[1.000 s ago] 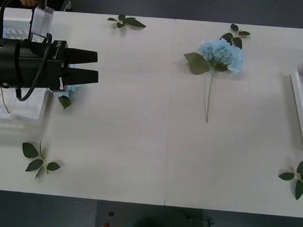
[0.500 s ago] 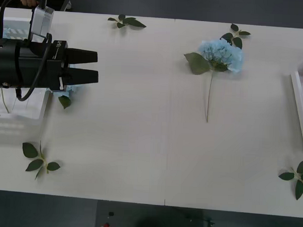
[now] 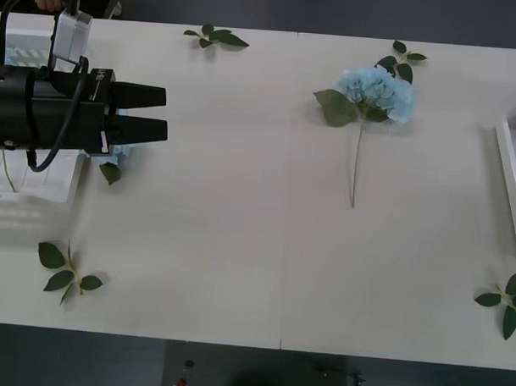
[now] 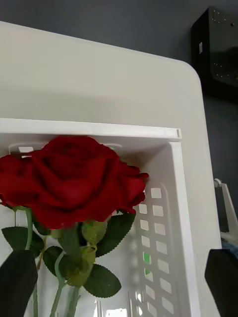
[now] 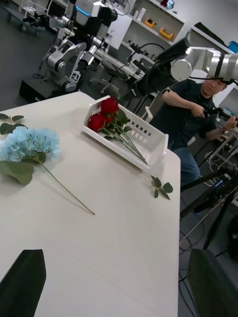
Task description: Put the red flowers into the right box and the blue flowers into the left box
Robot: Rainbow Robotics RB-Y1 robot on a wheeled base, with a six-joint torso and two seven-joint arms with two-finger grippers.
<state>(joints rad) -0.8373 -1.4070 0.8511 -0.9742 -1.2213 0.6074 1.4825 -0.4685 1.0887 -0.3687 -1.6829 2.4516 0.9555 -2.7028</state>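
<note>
Nothing in the front view has shifted over the last second: the left gripper, fingers apart and empty, still hovers by the left box while one blue flower waits near the tabletop's far edge.

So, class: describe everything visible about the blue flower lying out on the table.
The blue flower is a fluffy pale-blue cluster on a thin green stem, with one large green leaf at the head's left side. It lies flat on the white table, head away from the robot, stem pointing toward it. Nothing grips it; a small leaf sprig lies just beyond.
</note>
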